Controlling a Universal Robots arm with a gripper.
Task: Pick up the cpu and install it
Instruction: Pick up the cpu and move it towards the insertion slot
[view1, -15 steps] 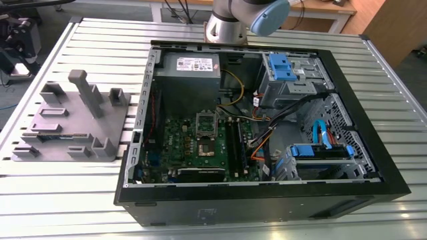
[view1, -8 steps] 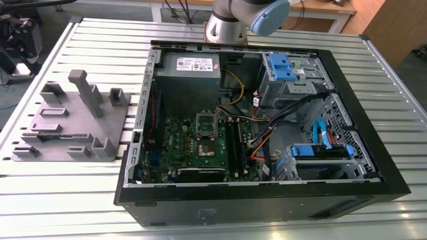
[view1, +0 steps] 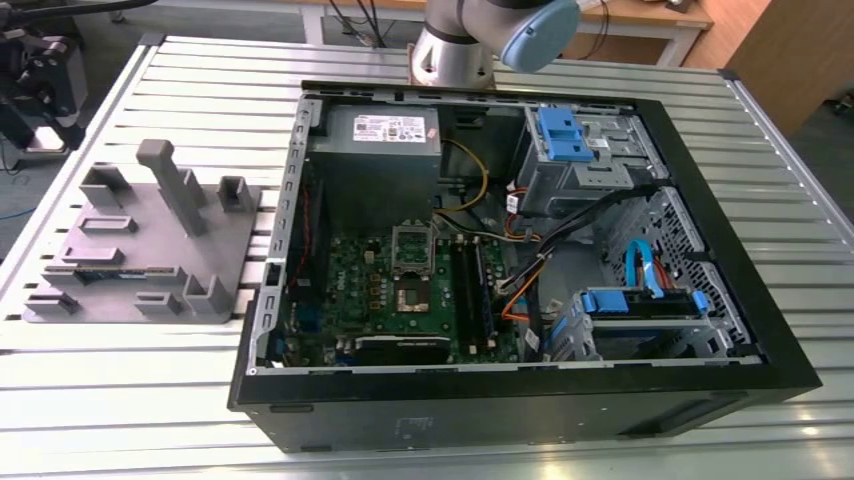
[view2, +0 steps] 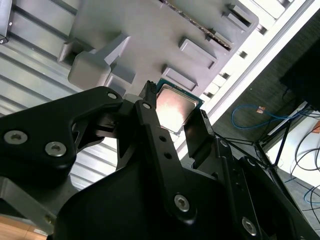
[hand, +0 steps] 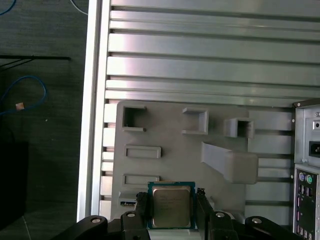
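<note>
Hand clamps the cpu by its edges — grey block beyond.

Table carries two items. Open computer case lies toward the exterior view's right, with the block with posts just beside it on the exterior view's left. Inside the case, motherboard lies on the floor on the block's side, power supply at the far end, drive cages on the opposite side. Arm rises behind the case. In the first wrist view, cpu sits gripped between the gripper fingers, over the block.
</note>
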